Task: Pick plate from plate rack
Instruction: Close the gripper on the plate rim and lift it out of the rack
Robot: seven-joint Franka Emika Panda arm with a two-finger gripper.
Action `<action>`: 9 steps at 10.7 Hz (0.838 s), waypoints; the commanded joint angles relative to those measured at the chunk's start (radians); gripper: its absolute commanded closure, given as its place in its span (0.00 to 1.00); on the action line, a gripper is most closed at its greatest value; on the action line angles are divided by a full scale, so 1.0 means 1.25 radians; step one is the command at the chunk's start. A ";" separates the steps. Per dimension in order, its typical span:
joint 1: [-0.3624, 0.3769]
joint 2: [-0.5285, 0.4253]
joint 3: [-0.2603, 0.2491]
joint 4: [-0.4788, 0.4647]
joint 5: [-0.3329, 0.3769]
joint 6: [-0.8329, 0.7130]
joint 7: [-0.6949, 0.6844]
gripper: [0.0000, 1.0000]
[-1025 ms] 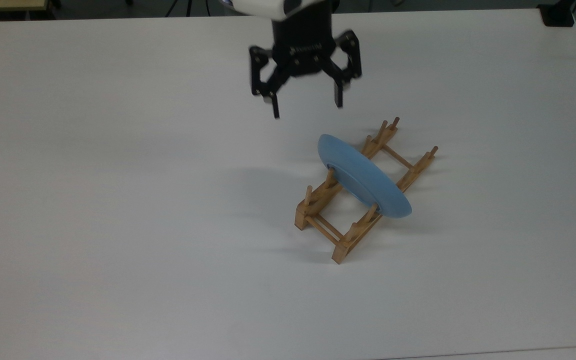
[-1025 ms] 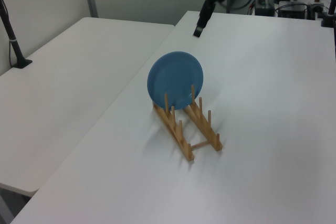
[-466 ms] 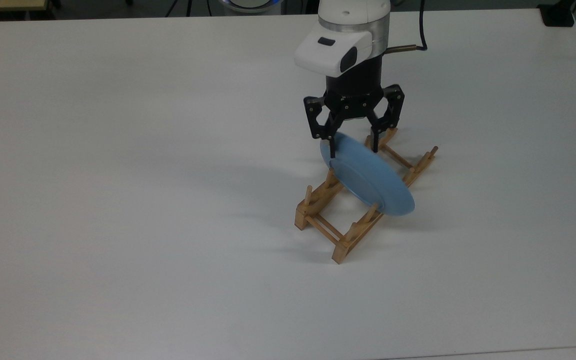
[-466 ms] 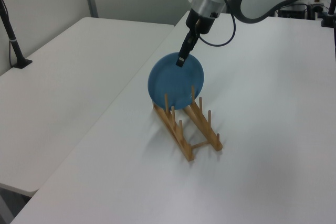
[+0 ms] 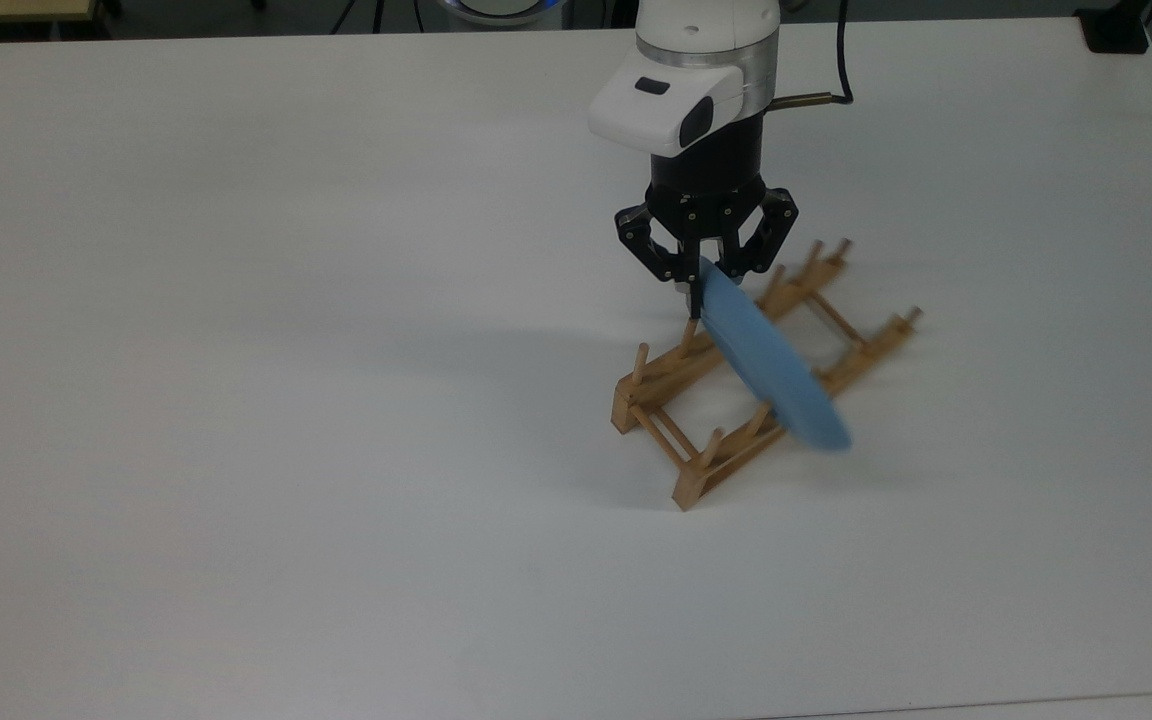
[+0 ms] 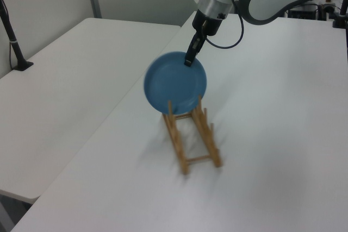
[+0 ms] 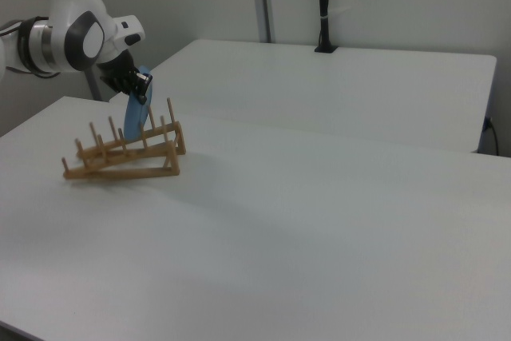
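Plate (image 5: pixel 774 370), blurred, stands between plate rack (image 5: pixel 696 470) pegs, fingers (image 5: pixel 695 297) pinching its top rim.

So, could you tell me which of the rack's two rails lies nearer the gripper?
The plate rack's upper rail in the top view: the gripper, shut on the plate's rim, hangs right above it.

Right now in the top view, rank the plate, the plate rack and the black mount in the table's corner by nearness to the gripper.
1. The plate: its upper edge is clamped in the gripper.
2. The plate rack: just below the gripper, under the plate.
3. The black mount: far off, at the top view's upper right corner.
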 commanded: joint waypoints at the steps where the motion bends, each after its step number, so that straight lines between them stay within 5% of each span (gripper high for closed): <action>1: 0.005 -0.015 -0.004 0.003 -0.013 0.009 0.017 1.00; 5: -0.001 -0.086 -0.004 0.003 -0.012 -0.013 0.015 1.00; 9: -0.055 -0.212 -0.009 0.011 0.019 -0.323 -0.178 1.00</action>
